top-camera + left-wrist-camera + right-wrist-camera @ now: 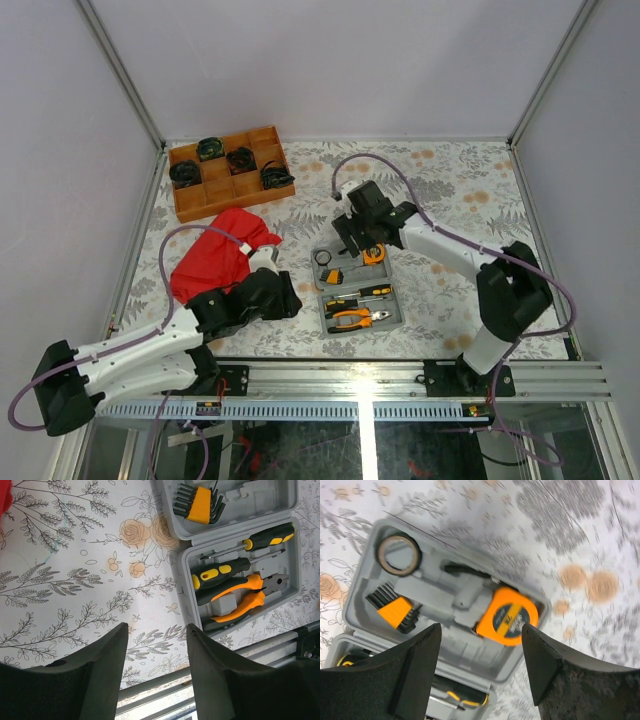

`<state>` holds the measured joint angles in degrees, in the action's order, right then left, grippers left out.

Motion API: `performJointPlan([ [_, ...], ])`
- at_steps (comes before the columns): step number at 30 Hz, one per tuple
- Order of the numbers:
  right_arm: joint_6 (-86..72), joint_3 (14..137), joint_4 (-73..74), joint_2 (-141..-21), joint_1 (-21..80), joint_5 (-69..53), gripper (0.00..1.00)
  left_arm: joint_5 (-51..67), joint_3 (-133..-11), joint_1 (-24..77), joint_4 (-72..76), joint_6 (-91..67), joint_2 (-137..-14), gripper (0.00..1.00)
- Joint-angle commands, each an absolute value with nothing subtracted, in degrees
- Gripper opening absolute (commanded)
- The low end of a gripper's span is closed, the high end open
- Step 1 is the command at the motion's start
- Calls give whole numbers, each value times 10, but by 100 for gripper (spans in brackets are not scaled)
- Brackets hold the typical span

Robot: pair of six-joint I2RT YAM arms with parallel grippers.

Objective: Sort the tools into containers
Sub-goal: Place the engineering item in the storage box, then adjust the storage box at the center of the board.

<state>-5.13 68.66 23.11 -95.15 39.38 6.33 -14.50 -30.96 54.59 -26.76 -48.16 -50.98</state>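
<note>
Right end effector (481,631), wide and empty, directly over tape measure (507,616) in case (470,652); left end effector (157,626), part-open, empty, farther off.

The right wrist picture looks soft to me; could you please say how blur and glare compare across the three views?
Right wrist view: smeared by blur, worst on the tablecloth, though the tape measure is recognisable. Left wrist view: sharp, pliers crisp. Top external view: evenly lit, one glare streak across the near rail.
</note>
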Motion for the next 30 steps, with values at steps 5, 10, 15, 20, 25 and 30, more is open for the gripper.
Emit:
performJointPlan([
  [5,226,858,262,-1094,388,-135,66,-152,-311,542,-277,-482,-480,49],
  [10,288,940,320,-1173,385,-156,54,-170,-314,543,-303,-485,-462,49],
  [15,325,1001,382,-1227,380,-164,53,-173,-314,543,-308,-490,-461,49],
  [20,333,1021,410,-1256,379,-172,50,-171,-318,543,-304,-491,-470,49],
  [25,332,1022,416,-1269,376,-162,40,-170,-320,542,-300,-490,-475,49],
  [30,315,1021,407,-1276,374,-140,24,-171,-322,543,-298,-487,-482,49],
])
